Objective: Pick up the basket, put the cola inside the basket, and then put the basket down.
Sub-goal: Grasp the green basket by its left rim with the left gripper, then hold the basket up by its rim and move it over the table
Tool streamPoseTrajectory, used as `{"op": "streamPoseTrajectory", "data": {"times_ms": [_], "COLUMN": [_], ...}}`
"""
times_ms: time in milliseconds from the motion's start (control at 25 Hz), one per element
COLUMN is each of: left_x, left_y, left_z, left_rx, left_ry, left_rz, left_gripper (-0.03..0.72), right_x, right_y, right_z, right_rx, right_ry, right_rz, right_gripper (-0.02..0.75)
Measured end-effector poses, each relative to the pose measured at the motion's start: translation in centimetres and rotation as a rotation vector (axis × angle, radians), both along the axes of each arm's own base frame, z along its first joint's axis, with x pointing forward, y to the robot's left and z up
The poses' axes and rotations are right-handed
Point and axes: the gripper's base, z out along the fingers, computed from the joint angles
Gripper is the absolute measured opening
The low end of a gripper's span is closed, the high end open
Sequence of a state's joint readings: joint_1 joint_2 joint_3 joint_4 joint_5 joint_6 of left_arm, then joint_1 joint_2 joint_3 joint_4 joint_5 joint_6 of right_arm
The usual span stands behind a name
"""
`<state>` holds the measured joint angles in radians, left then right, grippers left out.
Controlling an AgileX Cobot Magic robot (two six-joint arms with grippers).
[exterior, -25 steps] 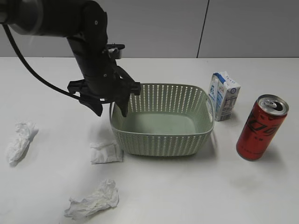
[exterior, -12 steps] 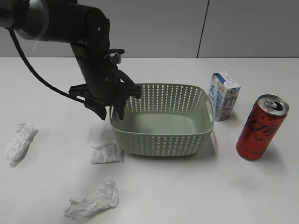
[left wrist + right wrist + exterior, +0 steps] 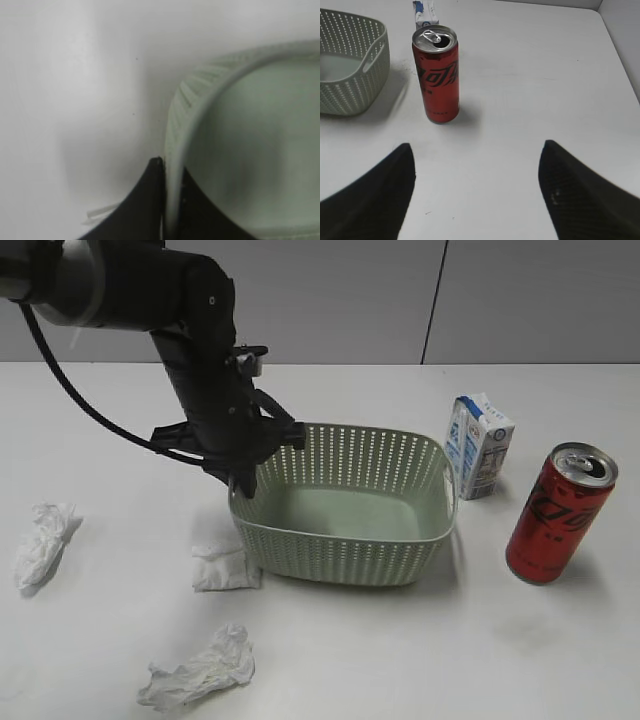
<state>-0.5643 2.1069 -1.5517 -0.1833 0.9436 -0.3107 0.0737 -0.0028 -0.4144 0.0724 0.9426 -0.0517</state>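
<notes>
The basket (image 3: 345, 505) sat on the white tabletop (image 3: 400, 660). The left tool (image 3: 243, 478) was pinched tight on the basket's left rim, one finger inside and one outside. The cola (image 3: 436, 75) stood upright, right of the basket and apart from it, straight ahead of the right tool (image 3: 475, 192), which gaped wide and held nothing.
</notes>
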Motion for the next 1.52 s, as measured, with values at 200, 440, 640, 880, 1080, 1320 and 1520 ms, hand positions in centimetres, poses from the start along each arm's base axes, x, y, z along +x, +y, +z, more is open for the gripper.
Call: {"op": "streamPoseTrajectory", "data": {"times_ms": [200,440,640,880,1080,1320,1520], "left_x": [-0.1,-0.1,-0.3,-0.2,-0.2,-0.1,-0.1], "left_y": [-0.2,0.3,0.6,0.8,0.9,1.0,1.0], "left_z": [0.1,2.4,3.0,3.0,3.0,2.9,2.9], "left_rx": [-0.043,-0.093,-0.073,-0.044,-0.035,-0.024,-0.020], "left_ry": [0.032,0.004,-0.011,-0.019,-0.026,-0.034,-0.040], "left_rz": [0.031,0.055,0.045,0.036,0.033,0.027,0.025], "left_gripper": [-0.001,-0.001,-0.001,-0.001,-0.001,-0.001,-0.001], "right_x": [0.0,0.3,3.3,8.8,13.8,20.3,23.9], "right_y": [0.0,0.0,0.6,2.1,2.6,3.2,5.2], "right_z": [0.0,1.1,3.9,7.4,8.2,6.0,3.0], "right_rx": [0.001,0.000,0.028,0.146,0.161,0.152,0.069], "right_ry": [0.000,0.018,0.220,0.393,0.479,0.599,0.697], "right_rz": [0.000,0.000,0.019,0.070,0.070,0.065,0.092], "right_gripper": [0.582,0.582,0.582,0.647,0.673,0.673,0.673]}}
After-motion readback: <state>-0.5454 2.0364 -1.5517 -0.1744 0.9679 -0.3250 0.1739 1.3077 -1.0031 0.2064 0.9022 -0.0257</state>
